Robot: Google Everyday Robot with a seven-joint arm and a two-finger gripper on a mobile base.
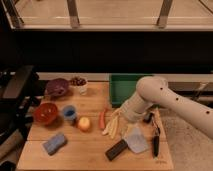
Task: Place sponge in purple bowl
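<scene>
The light-blue sponge [54, 143] lies flat at the front left corner of the wooden table [85, 155]. At the back left sits the dark purple bowl [59, 87], which looks empty. My gripper [124, 119] hangs low over the middle of the table at the end of the white arm [152, 92] that reaches in from the right. It is open, holds nothing, and is well to the right of the sponge, above some pale yellow pieces [112, 128].
A red bowl [46, 113], a blue cup [69, 114] and an orange fruit [84, 123] stand between sponge and purple bowl. A white cup of dark fruit [78, 83] sits beside the purple bowl. A green tray [125, 87], red chili [102, 119], grey cleaver [134, 142] and black tool [155, 143] lie further right.
</scene>
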